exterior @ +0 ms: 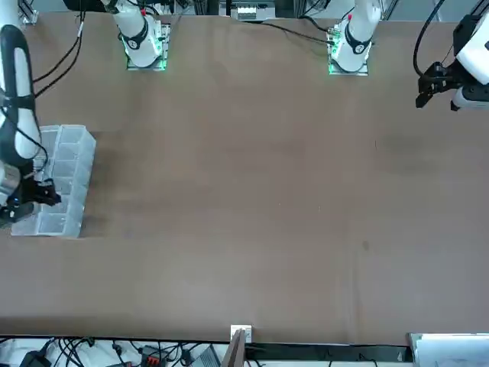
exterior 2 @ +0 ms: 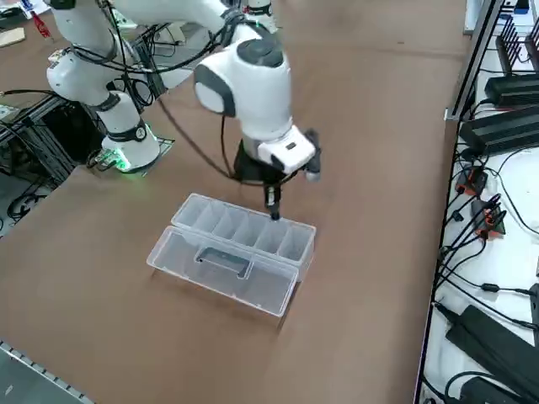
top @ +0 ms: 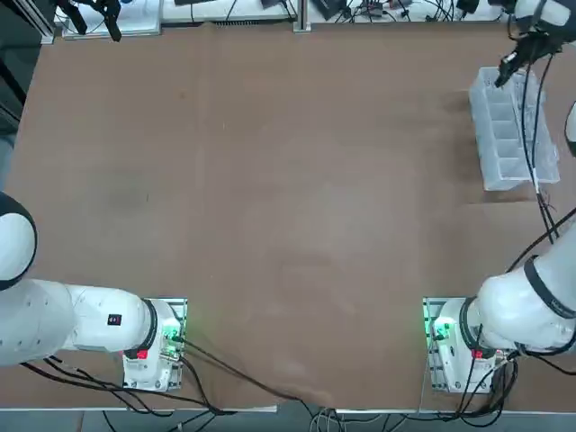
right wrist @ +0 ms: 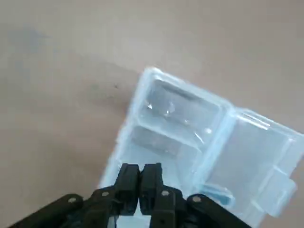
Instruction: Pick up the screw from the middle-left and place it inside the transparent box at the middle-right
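While the right arm reaches out to the far right part of the table (top: 270,225), its gripper (exterior 2: 274,212) hangs over the box (exterior 2: 240,244), above the end compartments farthest from the robot. In the wrist view the two black fingers (right wrist: 129,183) are pressed together with only a thin seam between them, and nothing can be made out between the tips. The screw does not show in any view: whether it is pinched in the fingertips or lies in a compartment cannot be told.

The box (top: 511,130) is clear plastic, with a row of small compartments and its lid (exterior 2: 221,268) swung open flat on the table on the side towards the table's right edge. From overhead, the box lies lengthwise, running away from the robot, near the right edge. The gripper (top: 504,72) sits over its far end, with black cables trailing from the wrist across the box. In the front view the gripper (exterior: 46,195) is well above the box (exterior: 61,180), near the end closest to that camera. The compartments seen from the wrist (right wrist: 175,123) look bare.
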Robot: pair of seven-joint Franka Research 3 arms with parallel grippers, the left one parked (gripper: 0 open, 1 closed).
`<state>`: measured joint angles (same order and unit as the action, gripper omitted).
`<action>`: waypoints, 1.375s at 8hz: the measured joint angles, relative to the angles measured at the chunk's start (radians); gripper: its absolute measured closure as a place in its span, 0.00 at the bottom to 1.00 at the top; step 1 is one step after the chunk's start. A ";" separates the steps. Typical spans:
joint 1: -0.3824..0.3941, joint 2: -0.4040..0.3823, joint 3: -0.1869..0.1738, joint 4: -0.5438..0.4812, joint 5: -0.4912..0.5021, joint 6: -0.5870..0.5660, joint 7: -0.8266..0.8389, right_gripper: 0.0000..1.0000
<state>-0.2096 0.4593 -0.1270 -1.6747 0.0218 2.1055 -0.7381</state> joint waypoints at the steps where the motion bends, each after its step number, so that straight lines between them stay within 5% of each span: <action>1: -0.022 0.000 0.000 -0.011 0.000 -0.003 -0.030 0.95; 7: -0.031 -0.008 0.000 -0.078 -0.002 -0.003 -0.041 0.89; 10: -0.034 -0.007 0.001 -0.077 -0.002 -0.002 -0.042 0.69; 11: -0.034 -0.007 0.001 -0.073 -0.002 -0.001 -0.042 0.53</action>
<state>-0.2441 0.4522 -0.1265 -1.7477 0.0198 2.1047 -0.7802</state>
